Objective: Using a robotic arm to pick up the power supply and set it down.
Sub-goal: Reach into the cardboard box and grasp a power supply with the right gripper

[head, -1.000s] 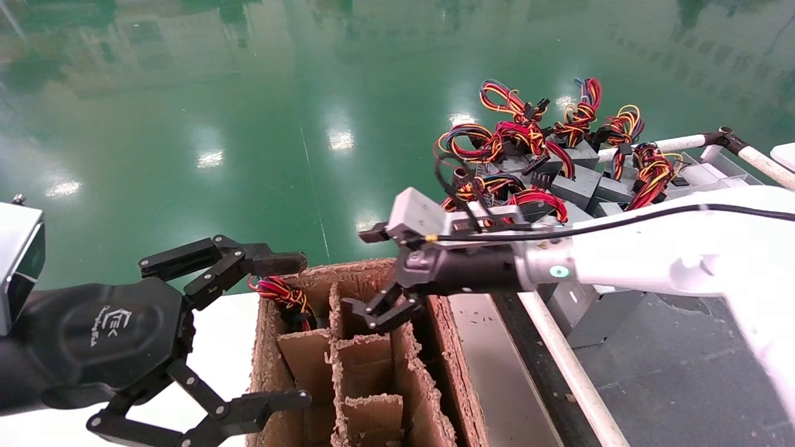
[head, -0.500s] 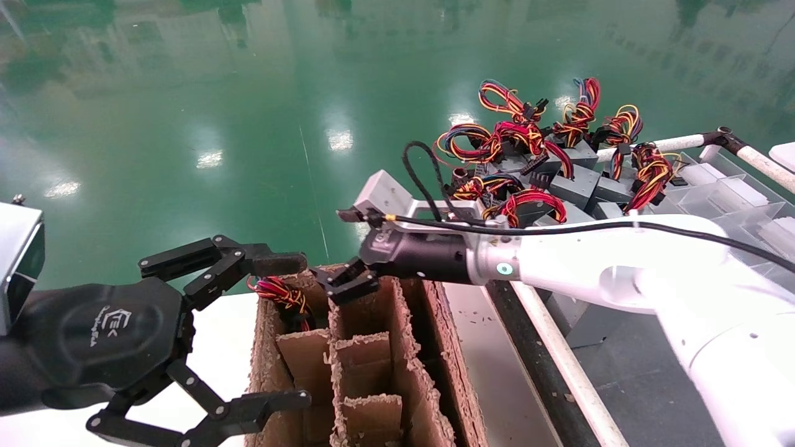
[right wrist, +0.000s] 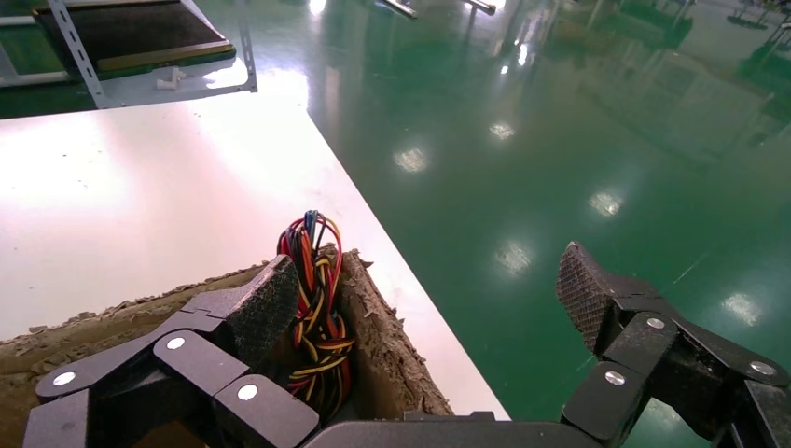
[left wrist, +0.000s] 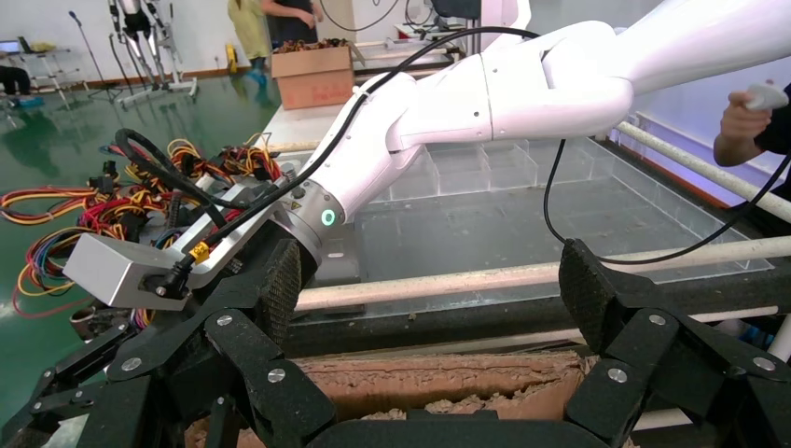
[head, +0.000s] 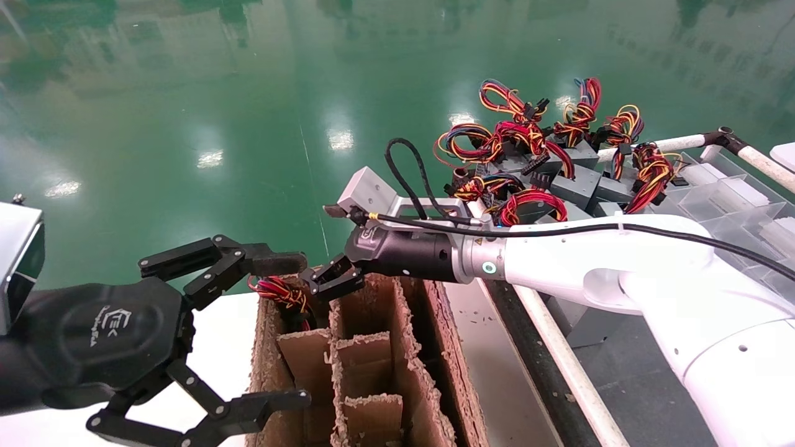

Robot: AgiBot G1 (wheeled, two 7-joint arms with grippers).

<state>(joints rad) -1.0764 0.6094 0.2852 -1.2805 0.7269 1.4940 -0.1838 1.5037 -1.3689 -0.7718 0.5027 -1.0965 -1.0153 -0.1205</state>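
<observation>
My white right arm (head: 590, 261) reaches in from the right. Its gripper (head: 329, 280) hangs open over the far-left corner of the brown cardboard divider box (head: 444, 335), holding nothing. A tied bundle of red, yellow and black wires (head: 282, 293) sticks out of that corner compartment; the power supply's grey body down inside is hidden. In the right wrist view the gripper (right wrist: 424, 294) straddles the box wall (right wrist: 382, 355), one finger beside the wires (right wrist: 317, 308). My left gripper (head: 282, 332) is parked open at the box's near-left side, also open and empty in its own view (left wrist: 431, 285).
A pile of grey power supplies with coloured wire bundles (head: 559, 180) lies at the back right, beside clear plastic trays (head: 733, 186). A white rail (head: 571, 366) runs right of the box. A white tabletop (right wrist: 140, 196) lies left of it, with green floor beyond.
My right gripper has moved left and farther out, from above the box's middle compartments to its far-left corner. The left arm has not moved.
</observation>
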